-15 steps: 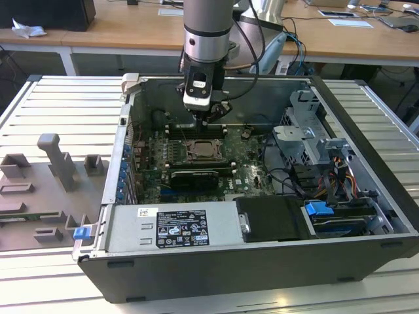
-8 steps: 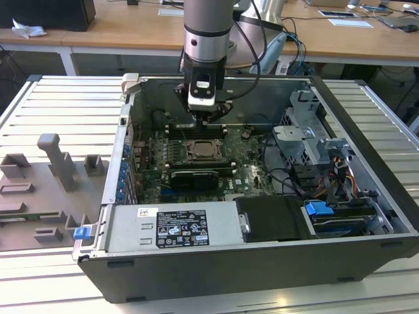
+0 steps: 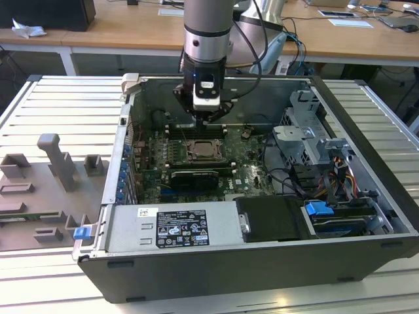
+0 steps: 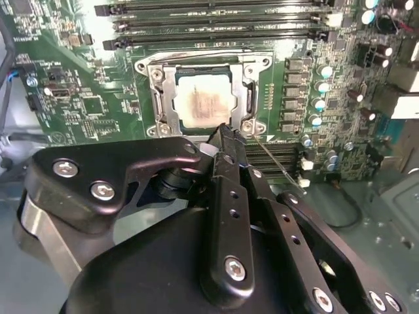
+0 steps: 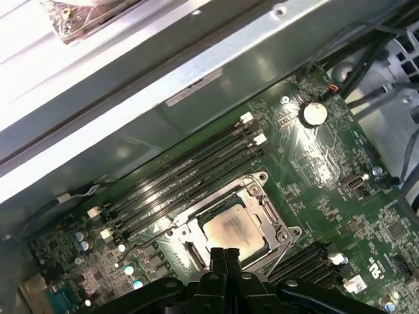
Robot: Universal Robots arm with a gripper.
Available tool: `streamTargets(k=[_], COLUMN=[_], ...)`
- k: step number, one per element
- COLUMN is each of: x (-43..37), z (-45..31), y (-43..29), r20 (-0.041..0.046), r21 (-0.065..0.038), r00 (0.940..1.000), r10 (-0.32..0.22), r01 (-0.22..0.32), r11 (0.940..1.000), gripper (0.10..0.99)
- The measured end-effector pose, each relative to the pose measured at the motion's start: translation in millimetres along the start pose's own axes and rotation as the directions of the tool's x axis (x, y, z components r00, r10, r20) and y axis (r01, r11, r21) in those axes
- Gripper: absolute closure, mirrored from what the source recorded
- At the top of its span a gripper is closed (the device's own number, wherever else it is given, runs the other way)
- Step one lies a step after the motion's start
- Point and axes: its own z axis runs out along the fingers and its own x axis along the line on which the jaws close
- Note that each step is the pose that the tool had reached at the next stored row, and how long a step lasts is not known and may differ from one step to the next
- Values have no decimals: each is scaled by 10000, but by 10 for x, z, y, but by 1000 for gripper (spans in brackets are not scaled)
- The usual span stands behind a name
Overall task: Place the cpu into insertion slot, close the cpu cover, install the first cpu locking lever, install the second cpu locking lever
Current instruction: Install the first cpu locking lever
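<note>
The cpu point(image 4: 203, 101) lies flat in the insertion slot point(image 4: 149, 67), its pale face showing through the window of the cpu cover point(image 4: 167, 91), which is folded down over it. A thin wire lever point(image 4: 273, 162) slants away from one corner of the socket. My gripper point(image 4: 222, 131) hangs just above the socket's edge, fingers shut with nothing between them. In the first wrist view the cpu point(image 5: 232, 229) sits right beyond the gripper point(image 5: 226, 252). In the exterior view the gripper point(image 3: 208, 116) hovers over the socket point(image 3: 204, 152) inside the open computer case point(image 3: 366, 124).
Long black memory slots point(image 4: 216, 26) run along both sides of the socket. A power supply box point(image 3: 173, 226) fills the case's near side, and drive bays with cables point(image 3: 321, 163) sit at the exterior view's right. Grey fixtures point(image 3: 55, 160) stand on the table at its left.
</note>
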Motion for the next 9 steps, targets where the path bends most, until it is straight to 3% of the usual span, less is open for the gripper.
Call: streamTargets(k=[4,9], x=[0,0], z=[0,0], y=[0,0], r20=[-26,-68], r21=[12,26], r00=[9970,9804], r10=[-773,-1969], r01=[773,1969], r11=[9970,9804], gripper=[980,980])
